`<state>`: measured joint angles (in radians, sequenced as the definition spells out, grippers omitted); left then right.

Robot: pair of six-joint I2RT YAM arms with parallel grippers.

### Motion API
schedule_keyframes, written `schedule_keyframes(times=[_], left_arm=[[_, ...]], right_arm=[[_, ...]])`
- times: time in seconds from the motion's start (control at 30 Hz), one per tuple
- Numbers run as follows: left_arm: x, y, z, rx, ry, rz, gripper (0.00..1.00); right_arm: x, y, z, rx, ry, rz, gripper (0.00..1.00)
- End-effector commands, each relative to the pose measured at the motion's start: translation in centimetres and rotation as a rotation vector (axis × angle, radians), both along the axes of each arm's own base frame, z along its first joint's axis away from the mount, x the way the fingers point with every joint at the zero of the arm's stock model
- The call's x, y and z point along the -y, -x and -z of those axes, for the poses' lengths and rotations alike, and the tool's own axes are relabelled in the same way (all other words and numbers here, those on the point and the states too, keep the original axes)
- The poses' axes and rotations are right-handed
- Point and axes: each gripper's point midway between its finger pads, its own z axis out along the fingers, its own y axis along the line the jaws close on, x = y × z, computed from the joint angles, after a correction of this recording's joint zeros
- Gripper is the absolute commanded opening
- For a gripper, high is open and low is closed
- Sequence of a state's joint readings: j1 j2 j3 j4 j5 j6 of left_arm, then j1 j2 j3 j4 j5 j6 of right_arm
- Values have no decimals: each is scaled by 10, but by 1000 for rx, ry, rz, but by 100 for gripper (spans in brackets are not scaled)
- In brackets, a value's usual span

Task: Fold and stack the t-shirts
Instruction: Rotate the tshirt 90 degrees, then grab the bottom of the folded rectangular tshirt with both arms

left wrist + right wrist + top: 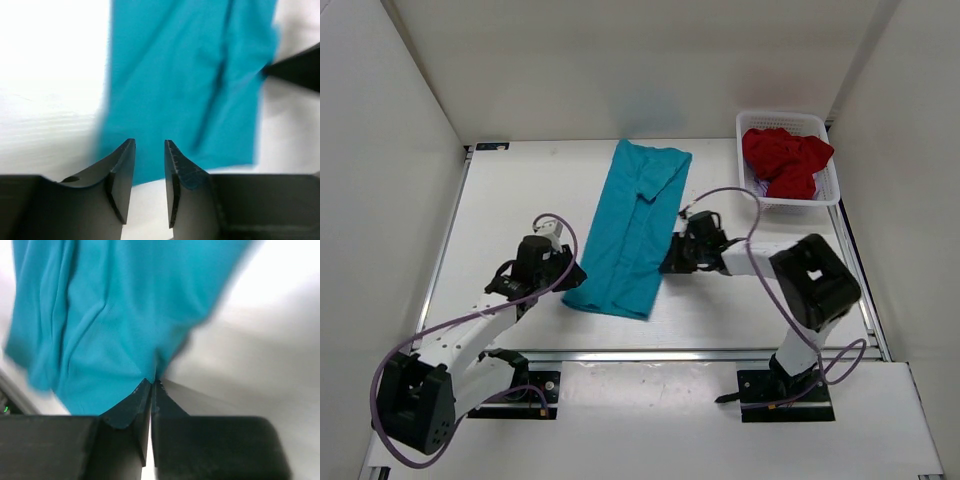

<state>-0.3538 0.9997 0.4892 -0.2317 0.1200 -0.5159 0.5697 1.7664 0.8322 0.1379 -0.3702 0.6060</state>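
Observation:
A teal t-shirt (pixel 630 235) lies on the table as a long, narrow folded strip running from near to far (pixel 190 90). My right gripper (pixel 666 262) is at its right edge, jaws shut with the tips pinching the teal cloth (pixel 110 315) at its border (pixel 152 382). My left gripper (pixel 574 274) hovers at the strip's near left corner. It is open (pixel 150 145) with nothing between the fingers, and the cloth's near edge lies just beyond the tips. A dark red t-shirt (pixel 785 160) is bunched in the basket, over a sliver of pale lilac cloth (pixel 760 187).
The white mesh basket (pixel 785 117) stands at the table's far right corner. White walls close in the table on the left, back and right. A dark finger of the right gripper (pixel 300 70) shows at the right edge of the left wrist view.

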Motion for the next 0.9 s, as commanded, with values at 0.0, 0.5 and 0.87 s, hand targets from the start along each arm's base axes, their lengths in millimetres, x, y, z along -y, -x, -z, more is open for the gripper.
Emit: schedule_keyframes(times=[0.0, 0.5, 0.87], left_arm=[[20, -2, -9, 20, -11, 62, 42], [58, 44, 51, -152, 20, 211, 67], [71, 62, 63, -201, 29, 261, 32]], right_arm=[[50, -4, -12, 40, 66, 3, 4], [91, 97, -4, -36, -11, 62, 39], [70, 99, -9, -28, -72, 14, 24]])
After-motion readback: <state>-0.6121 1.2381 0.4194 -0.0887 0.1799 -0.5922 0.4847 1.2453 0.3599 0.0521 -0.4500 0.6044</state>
